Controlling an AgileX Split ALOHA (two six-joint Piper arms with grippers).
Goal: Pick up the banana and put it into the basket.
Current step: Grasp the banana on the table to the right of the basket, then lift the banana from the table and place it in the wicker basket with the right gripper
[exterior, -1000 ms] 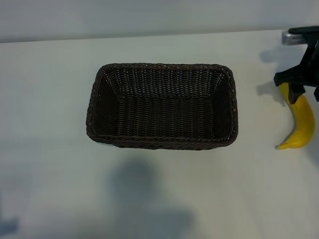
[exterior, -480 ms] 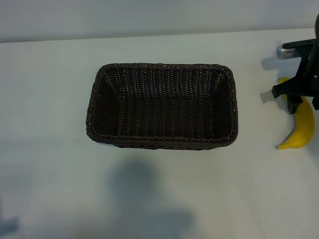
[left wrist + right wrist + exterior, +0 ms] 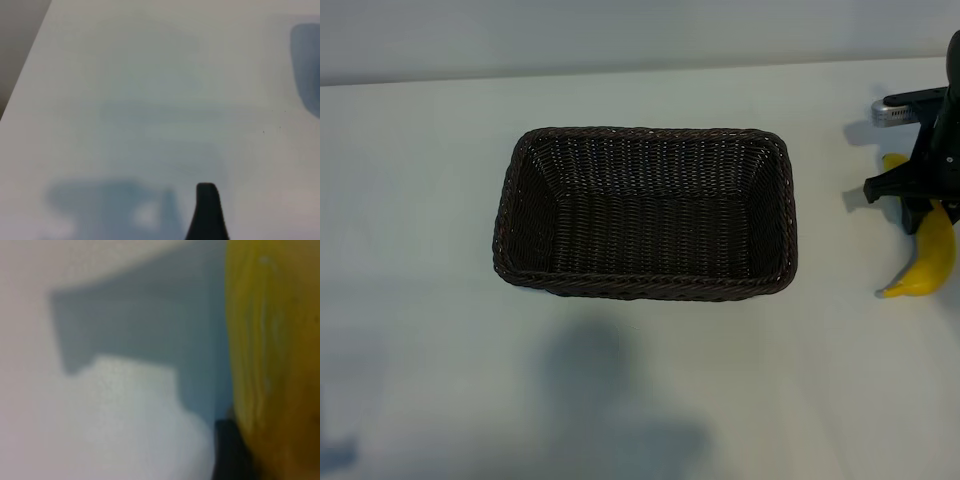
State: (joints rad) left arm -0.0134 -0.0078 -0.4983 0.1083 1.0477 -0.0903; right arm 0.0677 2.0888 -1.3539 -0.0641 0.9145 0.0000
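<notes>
- The banana lies on the white worktop, well to the right of the basket and near the worktop's right edge. Its curved lower end points back towards the basket.
- The right pincer is down over the banana's middle, on the far side from the basket. Its jaws straddle the fruit and have just closed on it.
- In the right wrist view the banana fills one side, very close, with a dark fingertip just beside the peel.
- Risk: the grip sits near the middle, but both ends are free. Lifted from there, the banana could still tilt or swing, and the smooth peel could slide out.
- Risk: an uneven grip might roll the banana sideways towards the nearby worktop edge.
- Risk: on the way across, a hanging tip might catch the basket's braided rim.
- The basket is empty; only its woven floor shows.
- The left pincer is outside the exterior view. Its wrist view shows bare worktop and one dark fingertip; it stands wide open, holding nothing.
</notes>
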